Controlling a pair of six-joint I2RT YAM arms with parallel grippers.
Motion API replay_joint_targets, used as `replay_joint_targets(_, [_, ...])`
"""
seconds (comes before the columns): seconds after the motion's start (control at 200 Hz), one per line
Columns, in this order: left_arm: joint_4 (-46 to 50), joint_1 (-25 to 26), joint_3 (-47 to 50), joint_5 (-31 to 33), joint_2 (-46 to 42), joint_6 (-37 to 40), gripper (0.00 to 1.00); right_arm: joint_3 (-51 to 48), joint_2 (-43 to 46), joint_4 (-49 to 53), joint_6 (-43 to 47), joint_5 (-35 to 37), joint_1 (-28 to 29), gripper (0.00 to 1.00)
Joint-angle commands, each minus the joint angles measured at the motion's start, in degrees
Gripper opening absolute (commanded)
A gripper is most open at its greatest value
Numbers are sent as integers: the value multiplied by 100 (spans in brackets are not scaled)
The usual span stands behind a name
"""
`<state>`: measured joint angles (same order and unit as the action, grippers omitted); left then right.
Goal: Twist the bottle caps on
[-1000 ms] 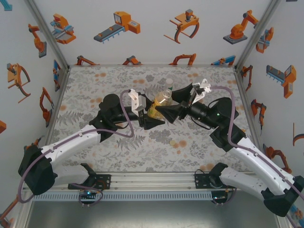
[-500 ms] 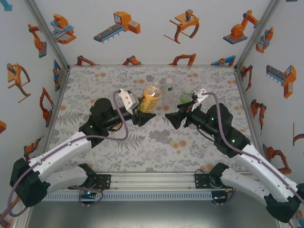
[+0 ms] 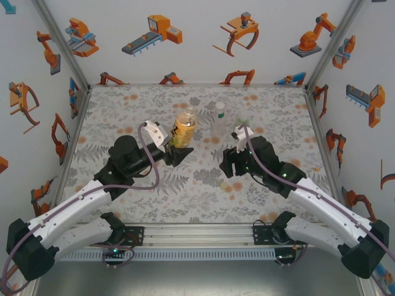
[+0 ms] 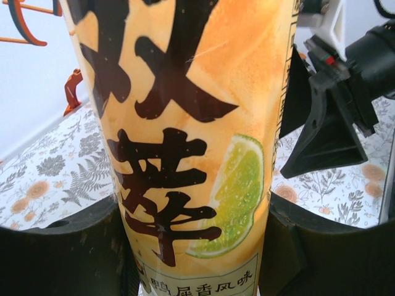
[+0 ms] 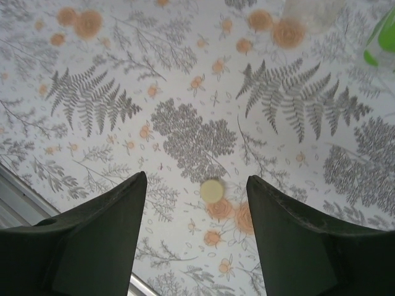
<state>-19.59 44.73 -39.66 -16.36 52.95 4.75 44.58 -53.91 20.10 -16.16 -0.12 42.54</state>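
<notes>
Right now my left pincer [image 4: 194,246] is clamped on the orange bottle [image 4: 185,123], which stands upright left of centre. My right pincer [image 5: 196,179] hangs with its jaws apart, empty, over a pale cap [image 5: 212,190] lying flat on the worktop [image 5: 185,92]. I judge the job far from finished: that cap is not yet picked up, and I cannot tell whether the orange bottle's neck is closed. The slim bottle [image 3: 219,120] seems to wear a white top. The green bottle [image 3: 242,126] is half hidden behind my right arm. The cap lies near the worktop's front edge [image 5: 12,185]. The floor between the arms is open, and the walls are well apart.
</notes>
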Motion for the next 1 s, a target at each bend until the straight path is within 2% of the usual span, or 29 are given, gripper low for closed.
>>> replay_joint_targets(0.0, [-90,-52,110,241,-130,-29,10,-6,-291,222,-417,31,26,59])
replay_joint_targets(0.16, [-139,-103,198,320,-212,-81,0,66,-827,332,-824,52,26,55])
replay_joint_targets(0.381, [14,-157,211,326,-232,-108,0,320,-1638,696,-1482,316,77,51])
replay_joint_targets(0.596, [188,-174,154,397,-166,-108,0,991,-2581,1534,-1836,636,136,48])
replay_joint_targets(0.991, [212,-228,178,415,-168,-156,0,1264,-3408,1415,-1932,691,248,44])
